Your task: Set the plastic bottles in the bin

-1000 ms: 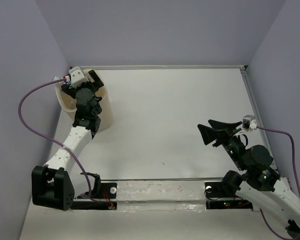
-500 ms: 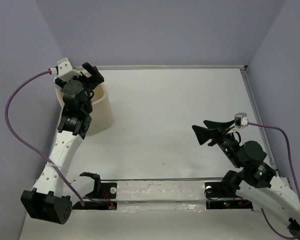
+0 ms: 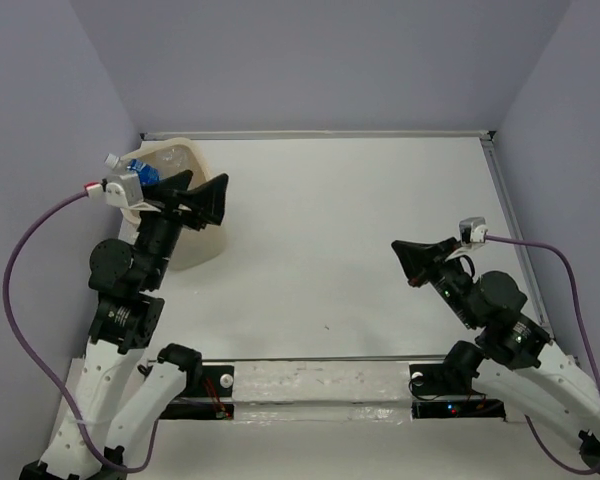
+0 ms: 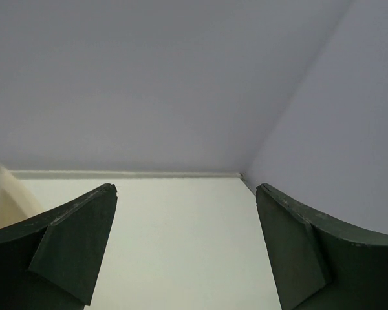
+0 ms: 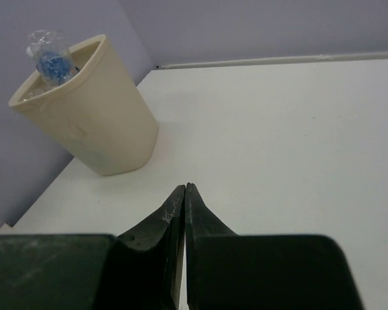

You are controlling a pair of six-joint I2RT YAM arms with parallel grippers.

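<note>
The cream bin (image 3: 198, 248) stands at the back left of the table. A clear plastic bottle (image 3: 138, 171) with a blue label and white cap pokes up out of it, and the right wrist view shows this bottle (image 5: 48, 54) above the bin's rim (image 5: 84, 123). My left gripper (image 3: 208, 182) hangs open and empty just in front of the bin, pointing right. Its wrist view shows bare table between the fingers (image 4: 84, 239) and a sliver of the bin (image 4: 0, 187). My right gripper (image 3: 400, 247) is shut on nothing, high over the right side of the table, its tip (image 5: 184, 188) aimed toward the bin.
Lavender walls close the table at the back and both sides. A raised strip runs along the table's right edge (image 3: 505, 210). A purple cable (image 3: 25, 250) loops from the left wrist, and another (image 3: 570, 290) trails from the right wrist.
The left arm has drawn back from over the bin and swung its open gripper to the right, uncovering the bottle in the bin. The right gripper has closed and shifted slightly left.
</note>
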